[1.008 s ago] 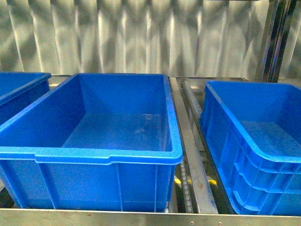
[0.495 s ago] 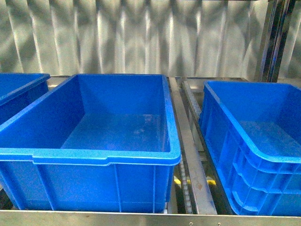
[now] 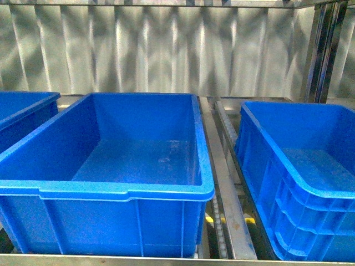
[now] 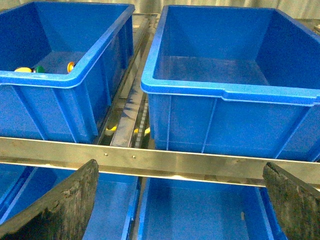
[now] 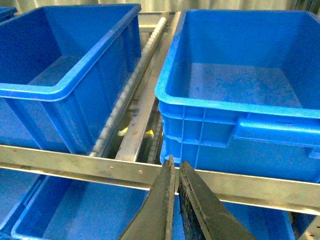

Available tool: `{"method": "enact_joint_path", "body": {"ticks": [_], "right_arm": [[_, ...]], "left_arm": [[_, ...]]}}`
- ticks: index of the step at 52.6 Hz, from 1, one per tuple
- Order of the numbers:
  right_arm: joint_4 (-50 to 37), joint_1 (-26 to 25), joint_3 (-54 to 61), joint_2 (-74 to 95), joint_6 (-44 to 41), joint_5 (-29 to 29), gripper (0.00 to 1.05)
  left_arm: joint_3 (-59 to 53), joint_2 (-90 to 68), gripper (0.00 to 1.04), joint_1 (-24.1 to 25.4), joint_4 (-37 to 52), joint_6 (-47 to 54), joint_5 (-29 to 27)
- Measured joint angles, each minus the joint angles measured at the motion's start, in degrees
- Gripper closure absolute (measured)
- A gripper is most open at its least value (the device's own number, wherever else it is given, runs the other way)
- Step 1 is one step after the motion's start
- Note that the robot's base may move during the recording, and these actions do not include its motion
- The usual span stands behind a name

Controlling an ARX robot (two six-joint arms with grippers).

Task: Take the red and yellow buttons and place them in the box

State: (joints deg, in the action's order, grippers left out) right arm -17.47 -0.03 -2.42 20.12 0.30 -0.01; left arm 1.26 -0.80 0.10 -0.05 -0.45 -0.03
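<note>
A yellow button [image 4: 22,69] is lying in the left blue bin [image 4: 102,50] — left claw [image 4: 180,167] gaping wide, right claw [image 5: 177,165] shut, both holding nothing.

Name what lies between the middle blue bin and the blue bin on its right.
A flat metal rail with a roller track beside it, both running front to back. The front view shows it.

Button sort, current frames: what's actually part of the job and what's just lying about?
Job: yellow-capped push-button in the far-left bright blue plastic bin; empty middle blue plastic bin, probably the target; left fingers, open; right fingers, shut. No red cap visible.
Lying about: green-capped push-button beside it; right blue plastic bin; steel roller rail; lower-shelf blue bins.
</note>
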Motion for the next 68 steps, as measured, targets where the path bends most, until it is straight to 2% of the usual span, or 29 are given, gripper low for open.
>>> {"method": "enact_joint_path", "body": {"ticks": [32, 38, 48, 55, 68], "right_arm": [[7.08, 0.0, 1.18, -9.79, -0.02, 0.02, 1.01], [16.26, 0.0, 1.16, -17.0, -0.02, 0.13, 1.01], [17.4, 0.0, 1.16, -19.74, -0.04, 0.04, 1.01], [17.4, 0.0, 1.16, -19.85, -0.13, 0.04, 0.81], [17.4, 0.0, 1.16, -19.85, -0.13, 0.04, 0.35]], "left_arm": [[0.0, 0.0, 0.08, 0.0, 0.0, 0.02, 0.02], [0.0, 0.0, 0.08, 0.0, 0.0, 0.0, 0.0], [0.0, 0.0, 0.08, 0.0, 0.0, 0.0, 0.02], [0.0, 0.0, 0.08, 0.0, 0.0, 0.0, 0.0], [0.0, 0.0, 0.08, 0.0, 0.0, 0.0, 0.02]]}}
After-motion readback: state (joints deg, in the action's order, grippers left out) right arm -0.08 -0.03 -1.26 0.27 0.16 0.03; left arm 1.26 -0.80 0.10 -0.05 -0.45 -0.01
